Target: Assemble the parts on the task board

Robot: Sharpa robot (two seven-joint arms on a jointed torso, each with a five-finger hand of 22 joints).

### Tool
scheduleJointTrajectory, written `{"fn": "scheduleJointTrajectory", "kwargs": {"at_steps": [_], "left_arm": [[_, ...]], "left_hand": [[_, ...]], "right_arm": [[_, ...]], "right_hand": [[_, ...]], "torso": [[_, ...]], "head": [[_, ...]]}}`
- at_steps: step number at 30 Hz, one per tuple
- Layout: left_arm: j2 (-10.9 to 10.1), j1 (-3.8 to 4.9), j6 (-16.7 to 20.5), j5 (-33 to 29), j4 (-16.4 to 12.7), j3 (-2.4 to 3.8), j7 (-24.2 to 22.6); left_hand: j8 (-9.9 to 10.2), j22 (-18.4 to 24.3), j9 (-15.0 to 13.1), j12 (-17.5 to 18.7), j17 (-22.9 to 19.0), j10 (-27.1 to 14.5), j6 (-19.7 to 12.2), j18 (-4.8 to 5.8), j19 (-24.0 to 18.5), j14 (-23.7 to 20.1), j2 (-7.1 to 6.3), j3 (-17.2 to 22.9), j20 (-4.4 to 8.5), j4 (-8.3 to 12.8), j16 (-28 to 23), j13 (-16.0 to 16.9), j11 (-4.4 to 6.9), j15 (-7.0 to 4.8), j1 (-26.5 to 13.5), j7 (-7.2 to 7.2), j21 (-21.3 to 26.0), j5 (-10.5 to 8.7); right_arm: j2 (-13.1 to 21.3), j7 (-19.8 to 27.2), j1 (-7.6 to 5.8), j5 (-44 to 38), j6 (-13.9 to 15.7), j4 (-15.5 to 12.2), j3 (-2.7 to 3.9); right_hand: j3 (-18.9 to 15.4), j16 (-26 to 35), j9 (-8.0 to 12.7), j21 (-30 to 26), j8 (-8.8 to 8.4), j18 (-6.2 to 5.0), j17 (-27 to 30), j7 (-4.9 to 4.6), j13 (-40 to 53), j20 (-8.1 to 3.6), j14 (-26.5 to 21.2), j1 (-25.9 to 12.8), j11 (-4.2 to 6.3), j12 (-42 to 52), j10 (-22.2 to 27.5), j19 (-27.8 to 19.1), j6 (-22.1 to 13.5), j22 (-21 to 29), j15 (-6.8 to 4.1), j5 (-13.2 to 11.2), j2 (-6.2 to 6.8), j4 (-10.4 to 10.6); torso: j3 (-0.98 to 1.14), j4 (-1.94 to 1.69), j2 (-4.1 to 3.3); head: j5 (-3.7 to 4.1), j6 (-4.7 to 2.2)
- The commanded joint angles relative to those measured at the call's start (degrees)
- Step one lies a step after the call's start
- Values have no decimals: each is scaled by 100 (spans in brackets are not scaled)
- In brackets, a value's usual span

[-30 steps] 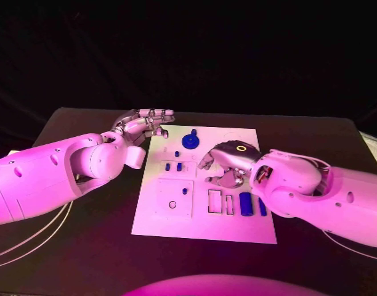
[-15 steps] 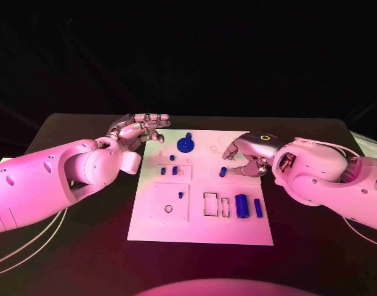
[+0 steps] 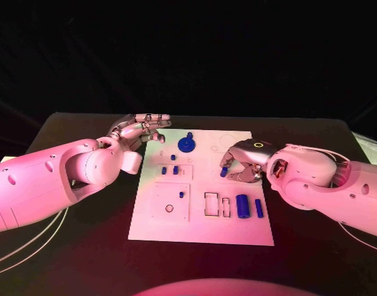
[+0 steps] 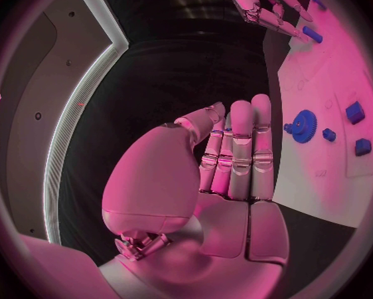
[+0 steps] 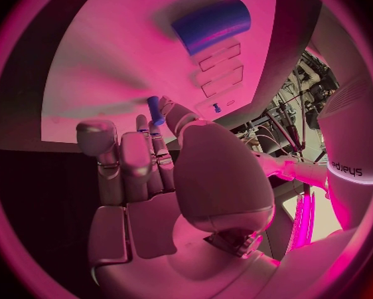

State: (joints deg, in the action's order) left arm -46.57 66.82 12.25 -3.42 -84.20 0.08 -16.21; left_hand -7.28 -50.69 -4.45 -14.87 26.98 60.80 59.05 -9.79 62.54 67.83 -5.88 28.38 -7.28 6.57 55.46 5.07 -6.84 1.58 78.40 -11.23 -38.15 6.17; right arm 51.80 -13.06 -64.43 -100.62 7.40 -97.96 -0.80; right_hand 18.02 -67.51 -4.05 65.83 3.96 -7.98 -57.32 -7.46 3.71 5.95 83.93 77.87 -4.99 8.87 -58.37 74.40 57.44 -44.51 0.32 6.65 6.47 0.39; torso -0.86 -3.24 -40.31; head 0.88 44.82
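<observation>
The white task board (image 3: 198, 228) lies in the middle of the black table. On it are a blue gear (image 3: 188, 145), a few small blue blocks (image 3: 176, 169), a short peg (image 3: 182, 195), a thick blue cylinder (image 3: 243, 201) and a slim bar (image 3: 259, 208). My right hand (image 3: 242, 163) hovers over the board's right half and is closing round a small blue peg (image 3: 224, 172) with thumb and fingertips; the right wrist view has that peg (image 5: 156, 109) at the fingertips on the board (image 5: 112, 66). My left hand (image 3: 140, 129) is open, fingers straight, beside the board's far left corner, near the gear (image 4: 302, 125).
Black table surrounds the board on every side. The thick cylinder (image 5: 212, 25) lies next to empty rectangular slots (image 3: 215, 203) at the board's near right. A square plate with a hole (image 3: 169, 208) sits at the near left.
The camera shifted. My right hand moved right over the board and came down to the small blue peg. The left hand stayed put.
</observation>
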Motion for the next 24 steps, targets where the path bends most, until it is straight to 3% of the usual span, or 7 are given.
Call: {"fn": "scheduleJointTrajectory", "kwargs": {"at_steps": [1,8,12,18,24], "left_arm": [[10,-1,-117,30,-9,2,-24],[11,-1,-124,30,1,2,-18],[13,-2,-135,30,4,2,-11],[14,-4,-147,30,7,1,-4],[14,-6,-158,30,9,1,7]], "left_hand": [[-19,10,7,-19,-9,-50,-45,-73,16,-29,59,-39,24,-4,-26,0,5,-13,6,13,17,20],[-19,10,7,-19,-9,-50,-45,-73,16,-29,59,-39,24,-4,-26,0,5,-13,6,13,17,20],[-20,11,7,-23,-11,-52,-47,-72,16,-30,60,-43,24,-5,-26,0,4,-12,4,13,19,20],[-23,14,7,-32,-16,-60,-51,-71,15,-33,62,-52,22,-6,-26,0,2,-10,-2,11,24,19],[-23,14,7,-32,-16,-60,-51,-71,15,-33,62,-52,22,-6,-26,0,2,-10,-2,11,24,19]], "right_arm": [[-61,96,18,-83,-35,40,-3],[-140,125,39,-62,79,104,-6],[-157,106,43,-67,111,125,-6],[-166,21,53,-242,242,141,-6],[-176,-36,58,-415,327,160,-6]], "right_hand": [[16,23,-5,-14,-11,7,6,-7,5,6,115,-6,6,32,-59,21,59,-7,-34,-15,-73,44],[135,0,-8,12,-5,15,-2,-15,0,-16,124,20,30,103,-268,45,118,-46,-57,-60,-156,80],[332,-119,-54,120,97,43,-133,-14,26,-47,161,115,81,217,-615,120,370,-214,-101,-196,-245,60],[610,-279,-170,422,321,119,-301,74,108,-154,203,334,219,363,-1086,310,798,-700,-213,-336,-387,-96],[764,-285,-205,455,338,127,-285,72,117,-183,191,395,229,313,-1144,311,823,-731,-226,-352,-409,-194]], "torso": [[-2,-7,-1],[0,1,2],[4,6,2],[6,4,1],[2,0,0]], "head": [[6,8],[-8,21],[-9,26],[-6,38],[-4,48]]}}
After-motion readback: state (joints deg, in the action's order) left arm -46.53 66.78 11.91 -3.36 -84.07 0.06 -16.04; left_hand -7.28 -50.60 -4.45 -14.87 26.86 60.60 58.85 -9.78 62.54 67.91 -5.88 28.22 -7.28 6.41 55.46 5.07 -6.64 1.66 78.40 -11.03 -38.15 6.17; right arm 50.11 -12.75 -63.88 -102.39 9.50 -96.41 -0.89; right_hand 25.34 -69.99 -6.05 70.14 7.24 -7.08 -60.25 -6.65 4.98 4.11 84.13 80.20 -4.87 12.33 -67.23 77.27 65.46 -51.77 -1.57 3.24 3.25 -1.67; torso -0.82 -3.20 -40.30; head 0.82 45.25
